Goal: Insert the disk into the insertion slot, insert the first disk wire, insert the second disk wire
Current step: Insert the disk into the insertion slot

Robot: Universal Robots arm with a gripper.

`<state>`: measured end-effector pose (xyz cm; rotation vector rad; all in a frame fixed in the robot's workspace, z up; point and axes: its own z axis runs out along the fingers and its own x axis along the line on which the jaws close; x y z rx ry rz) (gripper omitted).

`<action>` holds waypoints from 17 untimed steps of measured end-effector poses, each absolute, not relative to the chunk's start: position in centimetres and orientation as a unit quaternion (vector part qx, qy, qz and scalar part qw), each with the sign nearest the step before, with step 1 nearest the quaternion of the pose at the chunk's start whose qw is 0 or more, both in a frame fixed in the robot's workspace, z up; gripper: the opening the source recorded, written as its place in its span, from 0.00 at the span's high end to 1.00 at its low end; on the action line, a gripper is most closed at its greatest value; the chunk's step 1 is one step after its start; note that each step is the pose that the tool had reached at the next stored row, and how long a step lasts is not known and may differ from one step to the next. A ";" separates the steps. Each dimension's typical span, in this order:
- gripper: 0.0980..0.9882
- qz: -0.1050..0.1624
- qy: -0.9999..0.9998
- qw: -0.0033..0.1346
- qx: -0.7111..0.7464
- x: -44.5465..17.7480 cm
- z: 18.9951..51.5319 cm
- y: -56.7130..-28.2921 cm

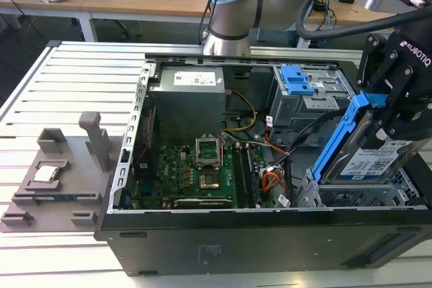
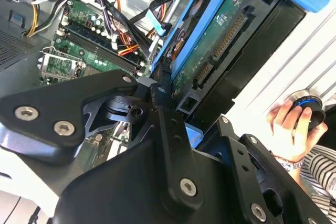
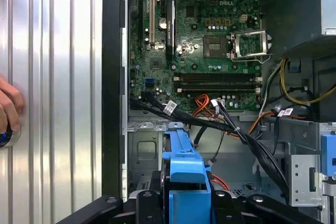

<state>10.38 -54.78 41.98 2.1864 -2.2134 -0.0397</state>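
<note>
Slatted metal table (image 1: 40,99) is recorded carrying an open black computer case (image 1: 236,244). Inside it, a green motherboard (image 1: 196,170) and a grey power supply (image 1: 185,102) are noted.

The insertion slot (image 1: 358,197), a silver perforated cage, is located in the case corner at the exterior view's right. It is beside a taller grey cage (image 1: 317,99) fitted with a blue latch plate (image 1: 297,79).

The disk (image 1: 371,161) is held tilted, with its lower end at the top of the slot cage and its upper end raised; it is not yet seated.

The gripper (image 1: 393,121) is clenched on the disk's raised end. The blue carrier is pinched by the fingers (image 2: 169,129) in the second wrist view.

Black and orange cables (image 3: 210,114) are draped between motherboard and cages.

A person's hand (image 2: 287,124) is rested on a round knob (image 2: 310,106) outside the case.
</note>
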 end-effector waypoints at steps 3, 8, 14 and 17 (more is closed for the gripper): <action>0.70 -0.013 -0.711 0.015 0.703 10.4 41.8 -54.8; 0.70 -0.013 -0.711 0.015 0.703 10.4 41.5 -54.8; 0.70 -0.013 -0.711 0.015 0.703 10.4 41.0 -54.8; 0.70 -0.013 -0.711 0.015 0.703 10.4 40.6 -54.8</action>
